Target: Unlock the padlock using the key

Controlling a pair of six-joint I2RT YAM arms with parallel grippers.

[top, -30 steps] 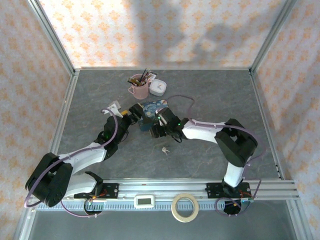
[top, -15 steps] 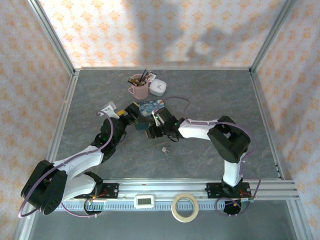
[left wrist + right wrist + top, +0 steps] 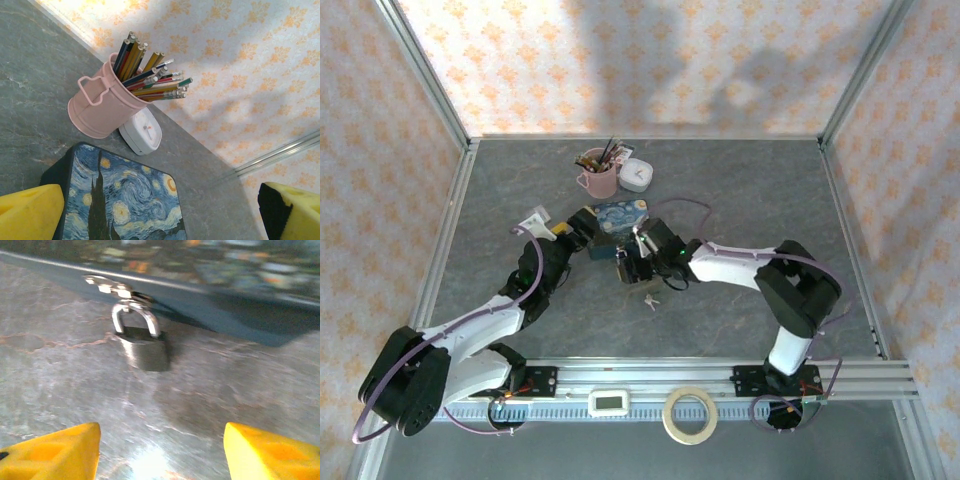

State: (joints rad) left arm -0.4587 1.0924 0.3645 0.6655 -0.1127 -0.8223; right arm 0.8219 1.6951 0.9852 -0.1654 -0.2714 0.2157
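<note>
Padlock [image 3: 145,347] lies just beside the tin [image 3: 240,315], bare table [image 3: 200,405] before spread, empty right fingers [image 3: 55,452] and left fingers [image 3: 27,212].

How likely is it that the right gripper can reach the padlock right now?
Probably yes: the right gripper, jaws open, faces the padlock with only bare table between. Its shackle seems hooked to the clasp of the blue tin.
</note>
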